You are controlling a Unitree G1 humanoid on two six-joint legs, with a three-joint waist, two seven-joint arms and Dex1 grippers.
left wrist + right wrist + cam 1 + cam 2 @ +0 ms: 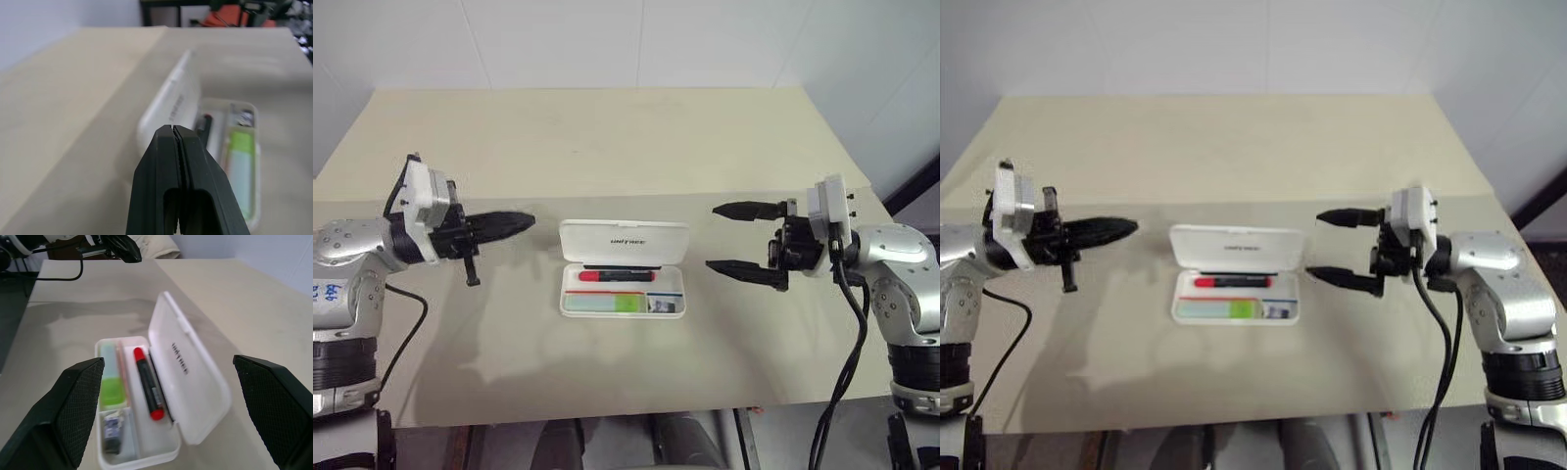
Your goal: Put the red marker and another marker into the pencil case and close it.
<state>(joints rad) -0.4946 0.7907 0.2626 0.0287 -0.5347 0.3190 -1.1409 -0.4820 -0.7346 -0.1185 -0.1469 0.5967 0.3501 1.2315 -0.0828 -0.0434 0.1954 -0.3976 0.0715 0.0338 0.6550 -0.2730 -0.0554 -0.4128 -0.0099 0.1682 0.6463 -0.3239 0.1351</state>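
On the beige table [607,147] the white pencil case [623,240] lies open holding the red marker [617,276] and a flat green item [607,304]; left gripper [524,223] pinched shut, empty, right gripper [736,239] spread wide, empty

A pale beige counter [607,137] stood against white tiled walls [558,44], evenly lit, with dark floor [925,191] beyond its right edge.

Looks like a lab or test room: a bare beige desk [607,147] against plain white walls [558,39], cables [847,333] trailing off the robot arms.
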